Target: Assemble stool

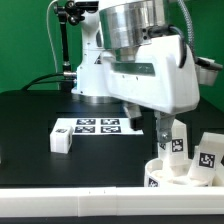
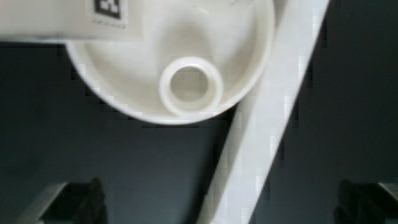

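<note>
Black table (image 1: pixel 30 110); seat disc (image 1: pixel 172 177) at four o'clock from the marker board (image 1: pixel 95 126), loose leg (image 1: pixel 62 140) at eight. Gripper (image 2: pixel 228 203) spread apart, holding nothing.

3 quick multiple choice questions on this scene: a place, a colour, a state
1. In the exterior view, where is the seat disc?
A far left
B lower right
C top centre
2. What colour is the table?
A black
B white
C red
3. How do the jaws stand?
A shut on a leg
B open, empty
C shut on the disc

Answers: B, the disc sits low at the exterior view's right; A, the tabletop is black; B, the wrist view shows the tips apart with nothing between.
</note>
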Robot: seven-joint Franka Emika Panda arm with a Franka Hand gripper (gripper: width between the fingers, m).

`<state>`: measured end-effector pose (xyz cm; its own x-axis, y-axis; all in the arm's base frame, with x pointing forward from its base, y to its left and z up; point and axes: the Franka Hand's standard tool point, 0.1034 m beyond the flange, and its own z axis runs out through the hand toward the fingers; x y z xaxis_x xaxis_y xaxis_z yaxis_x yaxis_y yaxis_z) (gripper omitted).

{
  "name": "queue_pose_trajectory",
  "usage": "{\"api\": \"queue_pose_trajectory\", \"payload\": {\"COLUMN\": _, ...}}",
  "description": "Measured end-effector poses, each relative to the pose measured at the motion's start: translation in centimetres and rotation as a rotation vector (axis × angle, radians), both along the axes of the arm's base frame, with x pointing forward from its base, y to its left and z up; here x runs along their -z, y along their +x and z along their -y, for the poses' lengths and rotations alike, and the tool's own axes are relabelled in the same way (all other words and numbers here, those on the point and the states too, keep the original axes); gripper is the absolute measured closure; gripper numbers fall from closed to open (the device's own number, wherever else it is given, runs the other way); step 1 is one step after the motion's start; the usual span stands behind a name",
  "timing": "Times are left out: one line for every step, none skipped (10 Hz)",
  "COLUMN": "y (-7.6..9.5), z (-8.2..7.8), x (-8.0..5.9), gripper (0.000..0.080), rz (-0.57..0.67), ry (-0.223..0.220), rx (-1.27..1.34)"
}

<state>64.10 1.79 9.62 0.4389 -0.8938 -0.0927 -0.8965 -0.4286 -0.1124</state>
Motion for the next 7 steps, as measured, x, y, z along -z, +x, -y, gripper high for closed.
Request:
{"api": "queue_pose_trajectory", "payload": {"y": 0.11, "z": 1.24, "x": -0.24, "gripper": 0.015, "rz": -0.008, "ry": -0.02, "rx": -0.141}}
{"api": "queue_pose_trajectory", "payload": {"y": 0.33, "z": 1.64, "x": -0.33, "gripper": 0.015, "rz": 0.007, "ry": -0.028, "rx": -0.21}}
{"api": "queue_pose_trajectory", "payload": {"y": 0.3, "z": 1.56, "x": -0.28, "gripper": 0.015, "rz": 0.013, "ry": -0.03, "rx": -0.266}}
{"api": "queue_pose_trajectory", "payload": {"y": 0.3, "z": 1.64, "x": -0.28, "gripper": 0.015, "rz": 0.021, "ry": -0.034, "rx": -0.329}}
{"api": "queue_pose_trajectory", "payload": {"y": 0.3, "z": 1.7, "x": -0.28, "gripper": 0.015, "rz": 0.03, "ry": -0.037, "rx": -0.4}}
{"api": "queue_pose_trajectory", "payload": {"y": 0.3, "z": 1.73, "x": -0.28, "gripper": 0.015, "rz": 0.038, "ry": -0.04, "rx": -0.464}}
{"api": "queue_pose_trajectory", "payload": {"y": 0.26, "z": 1.82, "x": -0.25, "gripper": 0.015, "rz": 0.042, "ry": -0.047, "rx": -0.521}}
